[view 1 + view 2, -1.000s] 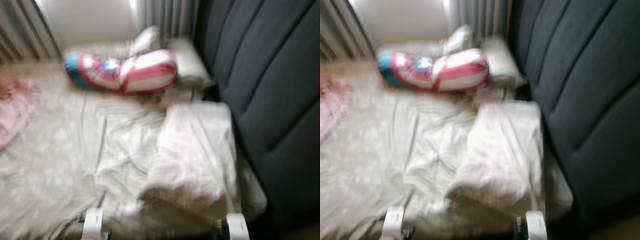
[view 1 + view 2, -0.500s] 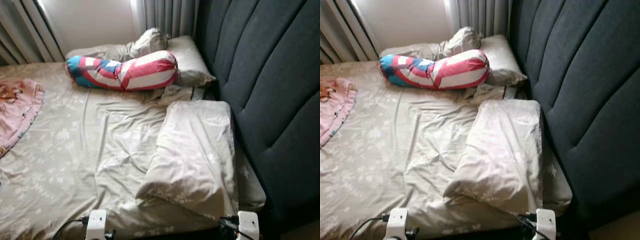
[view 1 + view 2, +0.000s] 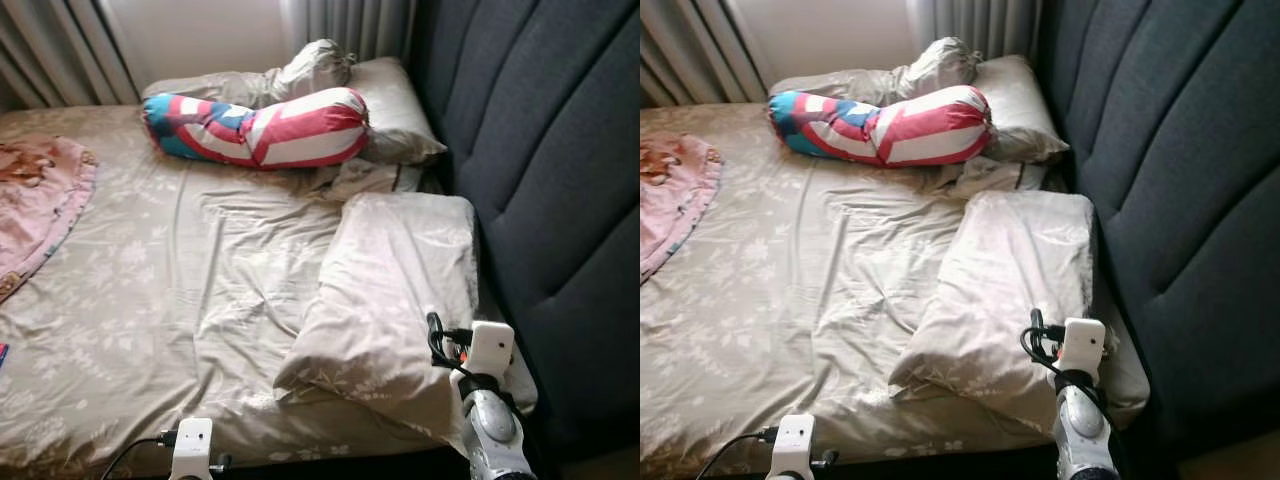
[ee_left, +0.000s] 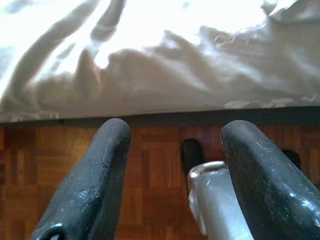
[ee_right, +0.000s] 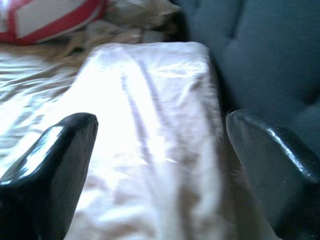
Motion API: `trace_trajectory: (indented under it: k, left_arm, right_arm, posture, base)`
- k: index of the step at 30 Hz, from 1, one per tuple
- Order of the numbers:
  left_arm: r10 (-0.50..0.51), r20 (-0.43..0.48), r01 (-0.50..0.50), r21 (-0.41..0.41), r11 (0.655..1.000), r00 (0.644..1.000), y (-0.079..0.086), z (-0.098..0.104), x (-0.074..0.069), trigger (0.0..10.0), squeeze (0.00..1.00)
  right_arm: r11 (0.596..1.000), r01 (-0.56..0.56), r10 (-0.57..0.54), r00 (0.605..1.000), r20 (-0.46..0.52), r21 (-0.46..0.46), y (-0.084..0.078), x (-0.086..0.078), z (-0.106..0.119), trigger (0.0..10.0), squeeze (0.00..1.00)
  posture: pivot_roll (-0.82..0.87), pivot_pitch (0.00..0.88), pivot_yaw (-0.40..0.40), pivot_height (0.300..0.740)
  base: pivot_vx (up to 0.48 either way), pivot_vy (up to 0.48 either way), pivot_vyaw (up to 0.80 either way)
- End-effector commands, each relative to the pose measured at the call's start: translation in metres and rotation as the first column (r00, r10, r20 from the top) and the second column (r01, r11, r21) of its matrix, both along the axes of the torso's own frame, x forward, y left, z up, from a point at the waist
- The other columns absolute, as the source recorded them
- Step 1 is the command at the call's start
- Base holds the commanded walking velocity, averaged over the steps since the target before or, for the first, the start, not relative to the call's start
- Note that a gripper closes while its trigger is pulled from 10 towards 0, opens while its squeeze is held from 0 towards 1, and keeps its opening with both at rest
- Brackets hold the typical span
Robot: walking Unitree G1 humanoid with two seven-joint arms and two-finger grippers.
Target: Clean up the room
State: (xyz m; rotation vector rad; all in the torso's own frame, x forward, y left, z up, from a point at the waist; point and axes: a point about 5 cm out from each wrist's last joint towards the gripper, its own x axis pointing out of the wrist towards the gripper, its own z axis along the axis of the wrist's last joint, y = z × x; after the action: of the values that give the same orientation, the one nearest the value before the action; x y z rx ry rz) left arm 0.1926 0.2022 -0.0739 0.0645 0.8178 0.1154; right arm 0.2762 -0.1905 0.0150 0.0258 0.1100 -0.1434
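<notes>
Right gripper hovers spread wide over near pillow lying beside headboard; risk: fingers pinch only loose pillowcase, so pillow sags or slips when lifted

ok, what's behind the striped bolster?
Behind the striped bolster lie a beige pillow by the headboard and bunched bedding. Their lower parts are hidden by it.

Silver arm, white wrist block, black cable.
</notes>
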Motion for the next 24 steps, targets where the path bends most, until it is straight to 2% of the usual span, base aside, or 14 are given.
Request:
trace_trajectory:
  k: [1,6,12,24]
  left_arm:
    - [0.005,-0.002,-0.005,0.000,1.000,1.000,0.001,-0.001,-0.003,10.0,0.00]
    - [0.000,0.002,0.000,0.002,1.000,1.000,0.000,-0.001,-0.003,10.0,0.00]
    - [0.005,0.014,-0.005,0.000,1.000,1.000,0.000,0.000,0.000,10.0,0.00]
    - [-0.008,0.007,0.009,-0.005,1.000,1.000,-0.003,0.000,0.000,10.0,0.00]
  right_arm:
    - [1.000,0.025,-0.024,0.997,0.070,-0.015,-0.006,0.003,0.011,10.0,0.00]
    - [0.999,0.024,-0.024,0.999,0.025,-0.020,-0.002,-0.005,0.001,10.0,0.00]
    - [1.000,-0.003,0.003,1.000,0.008,-0.008,0.014,0.003,0.002,10.0,0.00]
    - [1.000,0.013,-0.013,1.000,-0.015,-0.017,0.010,0.001,-0.001,10.0,0.00]
  posture:
    - [-0.05,0.064,-0.001,0.740]
    - [-0.05,0.063,0.002,0.740]
    - [-0.04,0.058,0.001,0.740]
    - [-0.04,0.037,0.002,0.740]
  base:
    - [0.000,0.000,0.00]
    - [0.000,0.000,0.00]
    - [0.000,0.000,0.00]
    - [0.000,0.000,0.00]
